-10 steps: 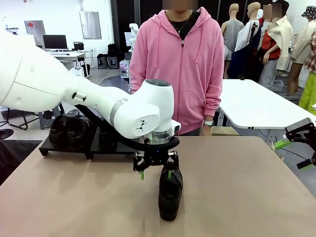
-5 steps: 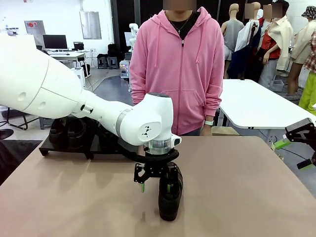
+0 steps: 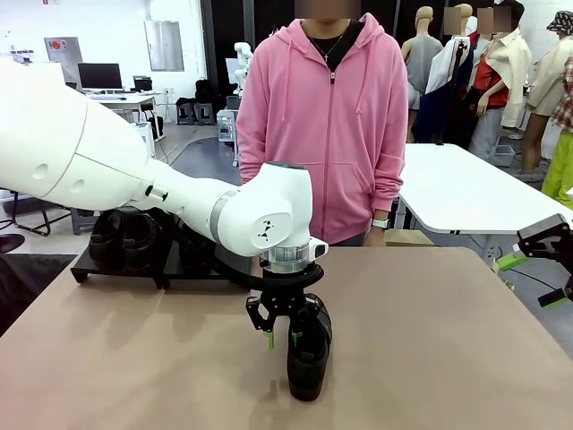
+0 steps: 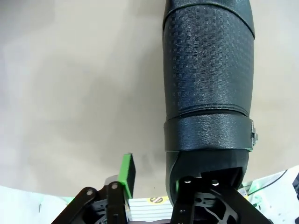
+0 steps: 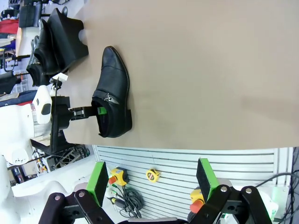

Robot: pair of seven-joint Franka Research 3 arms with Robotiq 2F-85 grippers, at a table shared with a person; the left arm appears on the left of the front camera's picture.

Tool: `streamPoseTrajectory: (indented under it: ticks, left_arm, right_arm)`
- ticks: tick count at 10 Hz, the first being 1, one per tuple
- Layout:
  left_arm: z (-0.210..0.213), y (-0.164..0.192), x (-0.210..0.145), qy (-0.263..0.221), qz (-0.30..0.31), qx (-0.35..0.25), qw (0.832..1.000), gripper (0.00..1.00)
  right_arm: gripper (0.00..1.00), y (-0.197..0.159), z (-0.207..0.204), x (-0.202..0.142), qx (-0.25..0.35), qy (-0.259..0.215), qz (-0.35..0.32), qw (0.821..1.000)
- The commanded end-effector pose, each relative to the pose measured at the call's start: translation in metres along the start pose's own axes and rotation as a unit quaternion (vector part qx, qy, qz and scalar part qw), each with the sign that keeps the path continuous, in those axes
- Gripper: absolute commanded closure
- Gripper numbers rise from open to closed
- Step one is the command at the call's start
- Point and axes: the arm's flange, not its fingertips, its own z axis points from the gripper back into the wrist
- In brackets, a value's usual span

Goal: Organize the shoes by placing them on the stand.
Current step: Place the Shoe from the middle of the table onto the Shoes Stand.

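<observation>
One black shoe (image 3: 307, 356) stands on the tan table near the middle, heel toward the camera. My left gripper (image 3: 283, 339) hangs over its heel end, straddling the shoe's side wall. In the left wrist view one finger (image 4: 185, 187) is down inside the shoe (image 4: 208, 79), and the green-padded finger (image 4: 126, 173) stays outside, a small gap off the leather. The black stand (image 3: 121, 271) lies at the table's far left with other shoes (image 3: 125, 238) on it. At the right edge my right gripper (image 3: 534, 278) is open and holds nothing; its pads (image 5: 99, 179) show in the right wrist view.
A person in a pink hoodie (image 3: 327, 125) stands at the far side, hands down behind the table edge. The right wrist view also shows the shoe (image 5: 113, 93) with my left gripper on it and the stand (image 5: 65, 35). A white table (image 3: 466, 188) stands behind.
My left gripper has sunk slightly onto the shoe's heel end and its jaws have narrowed around the side wall. The shoe and the right arm have not moved.
</observation>
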Motion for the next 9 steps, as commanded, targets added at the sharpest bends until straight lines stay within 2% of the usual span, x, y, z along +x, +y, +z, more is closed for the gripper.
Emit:
streamPoseTrajectory:
  ticks: [1, 6, 8, 9]
  left_arm:
    - [0.001, 0.004, -0.002, 0.009, -0.012, -0.020, 1.000, 1.00]
    - [0.021, 0.003, -0.007, -0.011, -0.051, -0.030, 0.998, 1.00]
    - [0.071, 0.028, -0.025, -0.071, -0.108, -0.025, 0.991, 1.00]
    - [0.099, 0.048, -0.029, -0.133, -0.082, 0.003, 0.988, 1.00]
  right_arm:
    - [0.00, 0.000, 0.002, 0.002, 0.016, 0.000, 0.012, 1.000]
    - [0.00, 0.000, 0.002, 0.002, 0.016, 0.000, 0.012, 1.000]
    - [0.00, 0.000, 0.002, 0.002, 0.016, 0.000, 0.012, 1.000]
    - [0.00, 0.000, 0.002, 0.002, 0.016, 0.000, 0.012, 1.000]
